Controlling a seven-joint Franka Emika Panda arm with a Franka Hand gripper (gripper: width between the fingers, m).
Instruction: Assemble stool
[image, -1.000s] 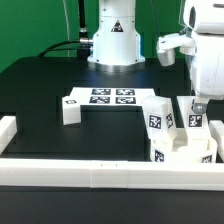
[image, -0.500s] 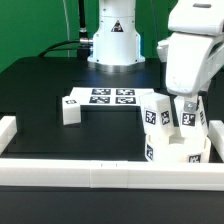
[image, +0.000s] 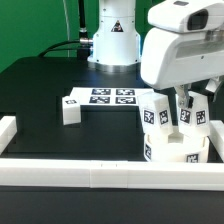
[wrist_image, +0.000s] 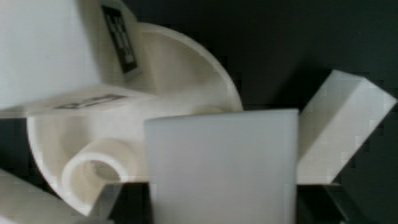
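The round white stool seat (image: 176, 152) lies at the exterior view's right, by the front bar. Two tagged white legs stand on it, one toward the exterior view's left (image: 155, 113) and one toward the right (image: 197, 116). My gripper (image: 181, 118) reaches down at the right, shut on the right-hand leg (wrist_image: 217, 165). In the wrist view this leg fills the gap between the dark fingers (wrist_image: 114, 203). A screw hole (wrist_image: 93, 168) in the seat shows beside it. A third leg (image: 70, 108) lies loose on the table.
The marker board (image: 106, 97) lies flat behind the loose leg, in front of the arm's base (image: 112, 45). Long white bars (image: 90, 175) edge the table's front, with a short one at the exterior view's left (image: 6, 132).
The arm's hand has turned at the wrist, filling more of the picture. The gripper has stayed shut on the leg over the seat.
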